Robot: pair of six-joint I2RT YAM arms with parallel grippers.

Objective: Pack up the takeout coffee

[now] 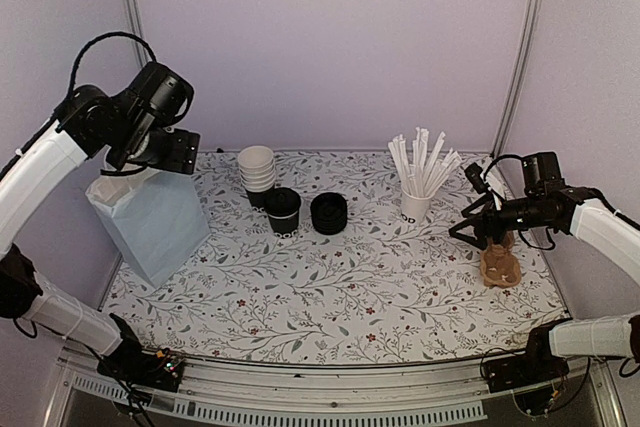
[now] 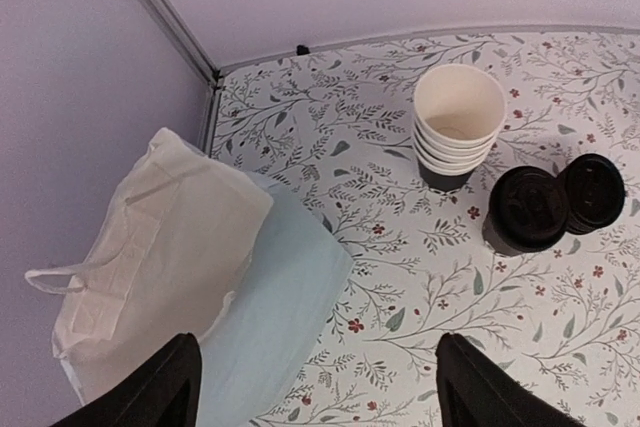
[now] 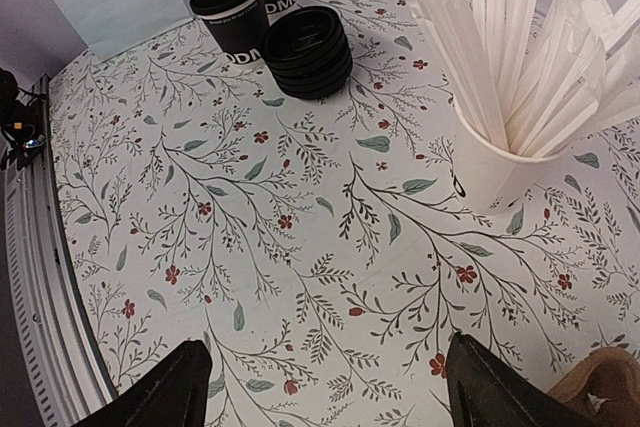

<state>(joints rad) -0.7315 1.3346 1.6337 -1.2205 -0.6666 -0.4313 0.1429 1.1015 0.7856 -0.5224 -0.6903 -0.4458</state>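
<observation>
Lettering "DM…" reads white on the lidded black coffee cup (image 3: pixel 232 15), standing just beside the cup stack (image 1: pixel 257 169) and lid pile (image 1: pixel 328 213) — I see left gripper (image 2: pixel 315 375) and right gripper (image 3: pixel 330 383) both spread, empty.

a robotics lab test cell staged as a café counter: plain lilac panels (image 1: pixel 330 37) joined by metal posts (image 1: pixel 524 47) enclose a floral-clothed table (image 1: pixel 330 287), white robot arms (image 1: pixel 40 172) are bolted to an aluminium rail (image 1: pixel 330 384) at its near edge, and the props are stacked cups (image 1: pixel 257 169), wrapped straws (image 1: pixel 420 162) and a paper bag (image 1: pixel 150 222).
</observation>
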